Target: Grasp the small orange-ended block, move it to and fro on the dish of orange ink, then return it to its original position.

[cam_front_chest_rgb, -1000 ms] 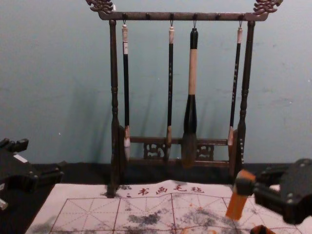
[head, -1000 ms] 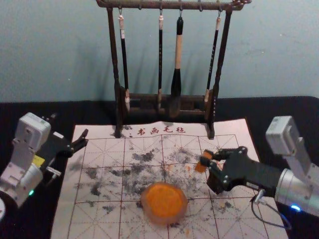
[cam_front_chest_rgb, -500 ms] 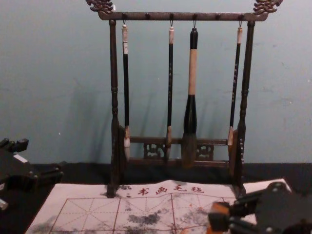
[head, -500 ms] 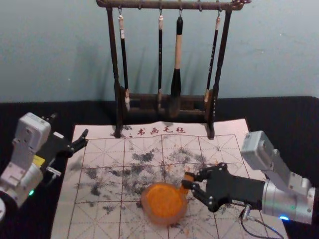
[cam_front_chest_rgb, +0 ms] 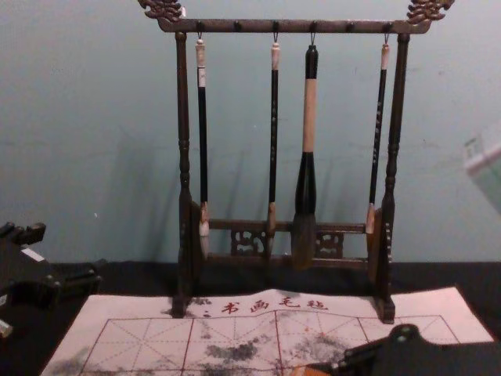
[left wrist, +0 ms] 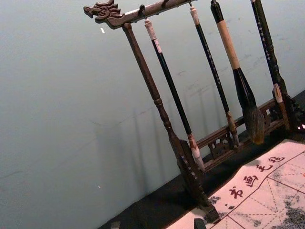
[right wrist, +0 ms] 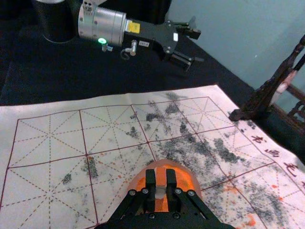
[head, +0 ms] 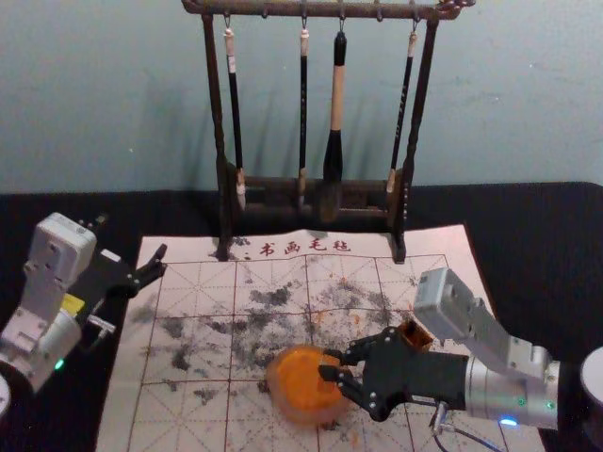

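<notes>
- Gridded calligraphy mat (head: 179,414) is spread.
- Orange-ended block (right wrist: 161,176) is clamped by right gripper (head: 326,364) over right side of ink dish (head: 276,388).
- Left gripper (head: 133,237) is parked open, left.

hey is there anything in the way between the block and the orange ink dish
Nothing visible: the right gripper holds the block over the dish. Whether the block touches the ink, I can't tell.

A dark wooden rack (left wrist: 164,114) with a carved dragon head (left wrist: 106,11) stands before a plain wall (left wrist: 71,133), brushes (left wrist: 170,86) hanging from its bar. Beside it, a gridded paper mat (left wrist: 264,195) bears dark writing (left wrist: 250,180) and smudges (left wrist: 294,217).
</notes>
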